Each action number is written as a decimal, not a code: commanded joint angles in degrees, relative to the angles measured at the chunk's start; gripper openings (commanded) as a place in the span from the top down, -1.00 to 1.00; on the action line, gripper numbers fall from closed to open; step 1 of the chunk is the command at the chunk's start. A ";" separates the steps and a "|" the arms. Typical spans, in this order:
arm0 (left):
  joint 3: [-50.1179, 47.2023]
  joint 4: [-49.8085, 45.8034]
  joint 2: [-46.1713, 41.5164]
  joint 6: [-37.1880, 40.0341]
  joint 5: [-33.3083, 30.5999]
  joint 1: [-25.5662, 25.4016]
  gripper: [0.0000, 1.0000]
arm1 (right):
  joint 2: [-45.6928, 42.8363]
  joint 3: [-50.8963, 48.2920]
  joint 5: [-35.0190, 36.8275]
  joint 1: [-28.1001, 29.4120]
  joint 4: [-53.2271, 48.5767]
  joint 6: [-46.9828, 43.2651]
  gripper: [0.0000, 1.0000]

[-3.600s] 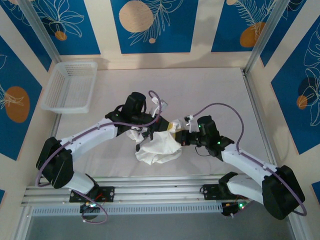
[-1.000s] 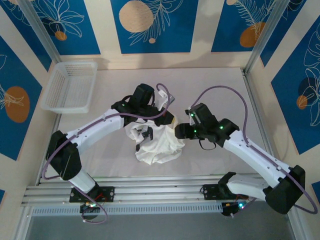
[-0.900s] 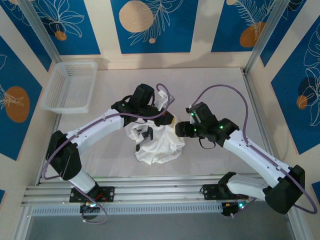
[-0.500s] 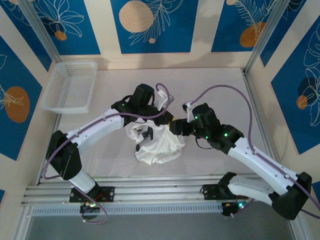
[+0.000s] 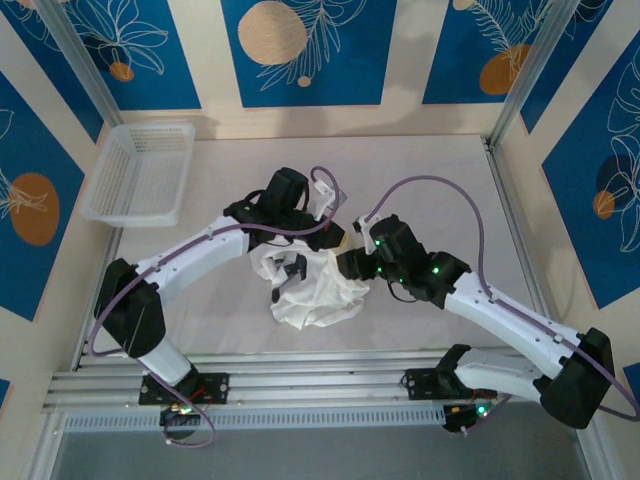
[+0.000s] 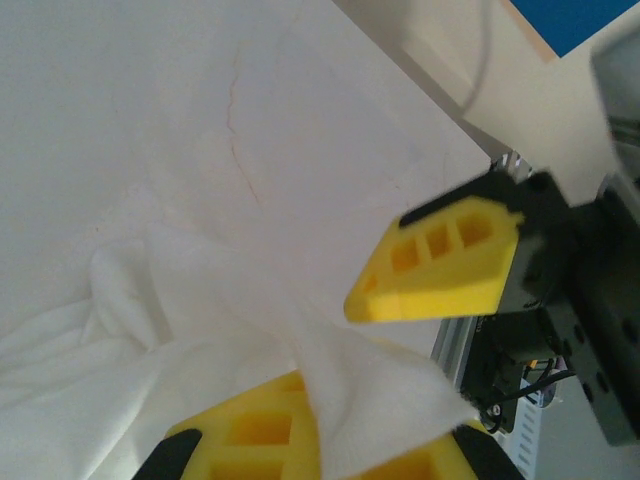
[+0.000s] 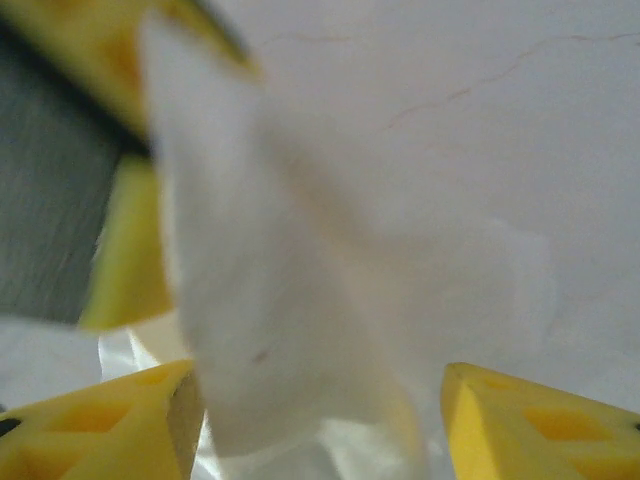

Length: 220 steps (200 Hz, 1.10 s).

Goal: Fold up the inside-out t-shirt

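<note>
- Swinging in from the right, the right tool [image 5: 352, 262] now sits against the raised cloth, nearer the left tool [image 5: 322, 238] than before.
- On mid-counter [image 5: 420, 170], the inside-out t-shirt [image 5: 315, 290] stays bunched.
- Left tool clamps a fold; right tool's fingers [image 7: 530, 425] stand apart around it — close only once seated deep.

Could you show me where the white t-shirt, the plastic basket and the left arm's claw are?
t-shirt [image 5: 312, 290]: overhead view, middle of the crumpled heap.
basket [image 5: 186, 130]: overhead view, its far right rim.
left claw [image 6: 400, 370]: left wrist view, gap between its yellow fingers, cloth draped there.
</note>
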 commanded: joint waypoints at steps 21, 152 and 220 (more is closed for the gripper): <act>2.25 0.11 0.47 -0.59 2.19 -0.30 1.00 | -2.85 -3.04 10.19 1.04 1.87 1.76 -0.37; 1.87 0.14 0.75 -0.77 2.40 -0.27 1.00 | -3.23 -7.42 4.24 -5.70 -6.58 7.02 -0.23; 1.36 0.71 0.52 -1.31 2.53 -0.29 1.00 | -0.97 -5.20 1.97 -6.73 4.58 8.35 -0.37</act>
